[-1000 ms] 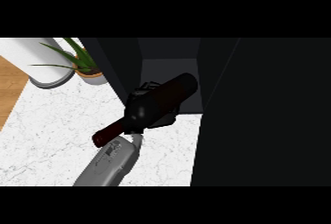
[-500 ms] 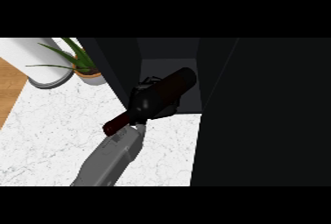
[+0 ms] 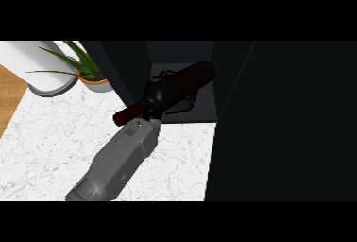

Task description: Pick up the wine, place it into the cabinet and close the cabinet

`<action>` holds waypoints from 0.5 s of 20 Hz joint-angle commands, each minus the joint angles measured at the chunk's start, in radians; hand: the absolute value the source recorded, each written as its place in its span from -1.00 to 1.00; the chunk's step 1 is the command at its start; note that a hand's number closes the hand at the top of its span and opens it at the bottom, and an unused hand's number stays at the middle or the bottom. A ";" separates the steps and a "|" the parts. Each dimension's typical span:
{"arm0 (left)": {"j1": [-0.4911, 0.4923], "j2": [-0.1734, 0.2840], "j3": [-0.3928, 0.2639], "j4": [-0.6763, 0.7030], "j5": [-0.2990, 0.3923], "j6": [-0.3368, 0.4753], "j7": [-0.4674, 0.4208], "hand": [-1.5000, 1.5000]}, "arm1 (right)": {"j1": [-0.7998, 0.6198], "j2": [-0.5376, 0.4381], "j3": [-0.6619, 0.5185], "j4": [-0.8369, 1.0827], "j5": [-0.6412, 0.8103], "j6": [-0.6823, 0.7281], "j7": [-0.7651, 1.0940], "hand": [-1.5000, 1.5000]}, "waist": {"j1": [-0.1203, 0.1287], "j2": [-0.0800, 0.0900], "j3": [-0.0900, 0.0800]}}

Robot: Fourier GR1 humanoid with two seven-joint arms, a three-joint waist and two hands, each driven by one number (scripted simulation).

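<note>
The dark red wine bottle [image 3: 182,84] lies tilted, with its base inside the open cabinet [image 3: 180,54] and its neck [image 3: 125,116] pointing down-left out over the counter. My left hand [image 3: 183,107] is shut on the bottle's middle; its black fingers curl round the glass and are hard to tell from the dark cabinet inside. The grey forearm [image 3: 118,160] comes up from the lower left. The bottle hangs just above the cabinet's floor [image 3: 202,117]. My right hand does not show.
The cabinet's open dark door [image 3: 293,123] fills the right side of the view. A potted green plant [image 3: 87,71] and a white cylinder [image 3: 42,66] stand at the back left on the white marble counter [image 3: 49,142].
My left hand has carried the bottle up and to the right, from partly inside the cabinet to further inside it. The forearm followed.
</note>
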 commanded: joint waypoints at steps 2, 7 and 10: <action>-0.136 0.000 0.012 0.156 0.090 -0.021 -0.025 1.00 | -0.027 0.011 0.037 -0.048 -0.019 -0.031 0.042 -1.00 | -0.019 0.006 -0.001; -0.223 0.000 0.010 0.242 0.118 -0.006 0.014 1.00 | -0.017 0.014 0.032 0.022 -0.008 0.015 -0.007 -1.00 | -0.021 0.007 0.000; -0.250 0.000 -0.020 0.312 0.094 -0.009 0.025 1.00 | -0.077 -0.032 -0.003 0.027 -0.037 0.014 0.007 -1.00 | -0.024 0.009 0.000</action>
